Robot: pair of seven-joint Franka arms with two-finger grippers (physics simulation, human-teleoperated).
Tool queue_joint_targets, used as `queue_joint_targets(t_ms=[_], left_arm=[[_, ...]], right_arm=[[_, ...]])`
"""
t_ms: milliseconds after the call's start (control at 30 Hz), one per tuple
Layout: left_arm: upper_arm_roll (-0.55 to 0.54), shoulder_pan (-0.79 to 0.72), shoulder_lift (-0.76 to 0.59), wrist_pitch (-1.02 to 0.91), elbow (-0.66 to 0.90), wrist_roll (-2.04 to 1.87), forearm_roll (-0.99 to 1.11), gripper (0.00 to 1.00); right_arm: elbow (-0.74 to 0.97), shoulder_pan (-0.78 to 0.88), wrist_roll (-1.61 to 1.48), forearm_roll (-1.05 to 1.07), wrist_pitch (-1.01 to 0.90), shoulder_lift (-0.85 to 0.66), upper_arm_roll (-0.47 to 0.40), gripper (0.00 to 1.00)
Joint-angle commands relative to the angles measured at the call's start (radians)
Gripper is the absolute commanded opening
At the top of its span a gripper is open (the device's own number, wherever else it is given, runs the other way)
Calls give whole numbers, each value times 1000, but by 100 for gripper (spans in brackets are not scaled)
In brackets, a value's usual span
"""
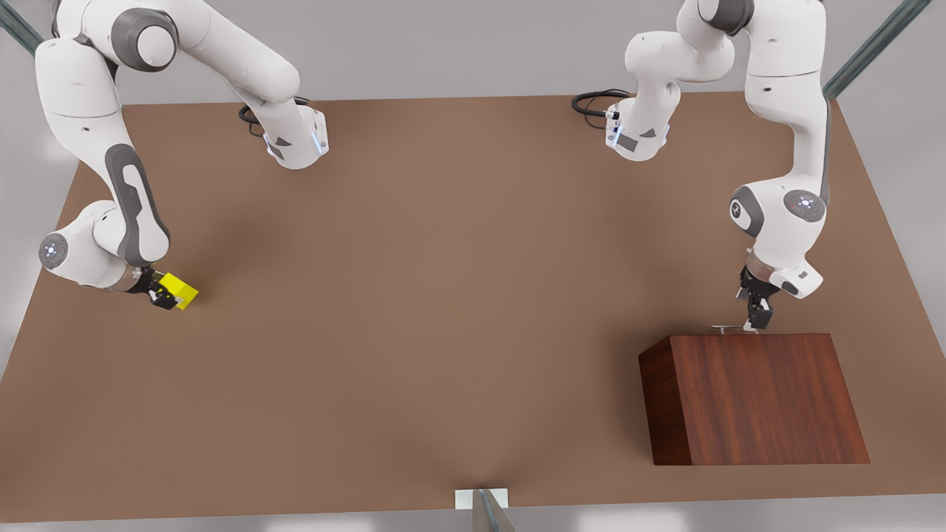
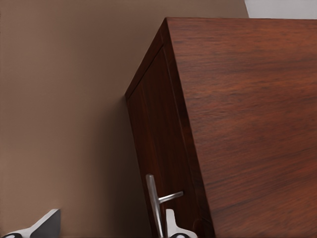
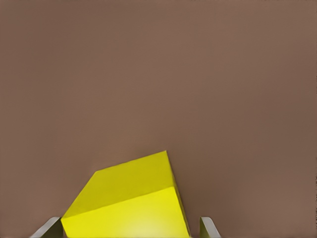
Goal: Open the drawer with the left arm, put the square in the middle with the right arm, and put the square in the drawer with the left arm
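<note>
The wooden cabinet stands at the front view's right, its drawer front flush with the box. My left gripper hovers at the drawer's silver bar handle. In the left wrist view the left gripper is open, with the handle close to one fingertip. At the front view's left, the yellow square rests on the brown table. My right gripper is open around it, and in the right wrist view its fingers flank the square, which sits skewed between them.
The brown tabletop stretches wide and bare between the two arms. Both arm bases stand at the far edge with black cables. A small white bracket sits at the near edge.
</note>
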Motion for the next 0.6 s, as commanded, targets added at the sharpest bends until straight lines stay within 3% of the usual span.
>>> queue_joint_targets(t_ms=[0, 567], left_arm=[[0, 0, 0, -1, 0, 0, -2, 100], [0, -5, -71, -222, -20, -3, -3, 100]], right_arm=[[2, -1, 1, -10, 0, 0, 0, 100], [-44, 4, -2, -56, 22, 8, 6, 88]])
